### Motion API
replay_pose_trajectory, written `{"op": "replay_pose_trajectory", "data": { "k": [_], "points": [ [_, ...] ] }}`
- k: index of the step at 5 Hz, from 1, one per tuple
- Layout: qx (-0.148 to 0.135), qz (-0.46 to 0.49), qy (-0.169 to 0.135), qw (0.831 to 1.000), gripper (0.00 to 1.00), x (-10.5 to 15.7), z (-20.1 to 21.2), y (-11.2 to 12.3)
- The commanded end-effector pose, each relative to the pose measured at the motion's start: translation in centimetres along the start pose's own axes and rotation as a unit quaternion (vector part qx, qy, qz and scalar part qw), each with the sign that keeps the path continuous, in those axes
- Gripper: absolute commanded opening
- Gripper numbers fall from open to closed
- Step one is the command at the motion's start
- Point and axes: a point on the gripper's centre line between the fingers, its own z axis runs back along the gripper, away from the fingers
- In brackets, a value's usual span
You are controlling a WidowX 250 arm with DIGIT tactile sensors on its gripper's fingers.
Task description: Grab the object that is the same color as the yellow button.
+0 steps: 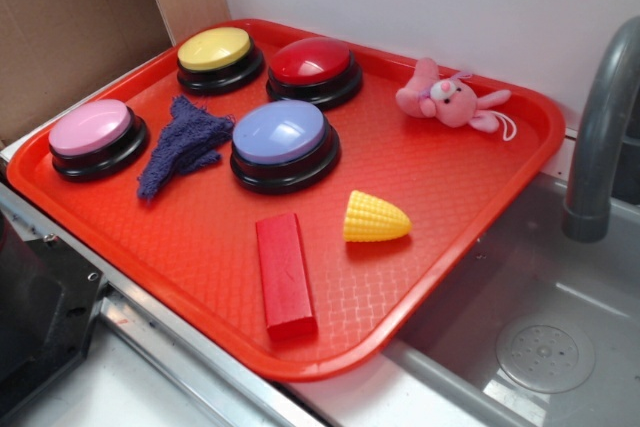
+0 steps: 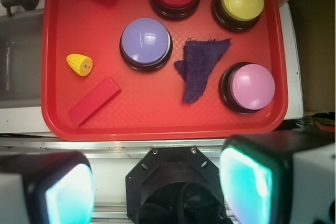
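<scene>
1. I see a white metal-edged counter [image 1: 150, 387] beside a grey sink basin [image 1: 540, 327].
2. Directly on it sits a red rectangular plastic tray [image 1: 480, 197], its corner overhanging the sink.

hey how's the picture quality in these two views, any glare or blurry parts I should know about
Exterior view: sharp and evenly lit, soft highlights on the yellow button and the other domes, a small shadow under the corn piece. Wrist view: the tray is in focus, but the claw fingers at the bottom are close, blurred and glowing teal, with mild wide-angle bending at the edges.
</scene>
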Motion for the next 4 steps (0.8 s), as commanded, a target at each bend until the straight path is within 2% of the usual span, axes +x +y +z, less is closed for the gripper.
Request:
{"op": "replay_pose_trajectory", "data": {
  "k": [1, 2, 3, 4],
  "points": [
    [0.0, 0.0, 0.0, 1.0, 1.0, 0.0, 0.0, 0.0],
    [-0.001, -0.125, -0.015, 0.992, 1.0, 3.2, -1.3, -3.4],
    [-0.012, -0.248, -0.009, 0.969, 1.0, 5.1, -4.3, -6.5],
    [0.012, -0.34, 0.049, 0.939, 1.0, 5.9, -9.7, -8.1]
  ]
}}
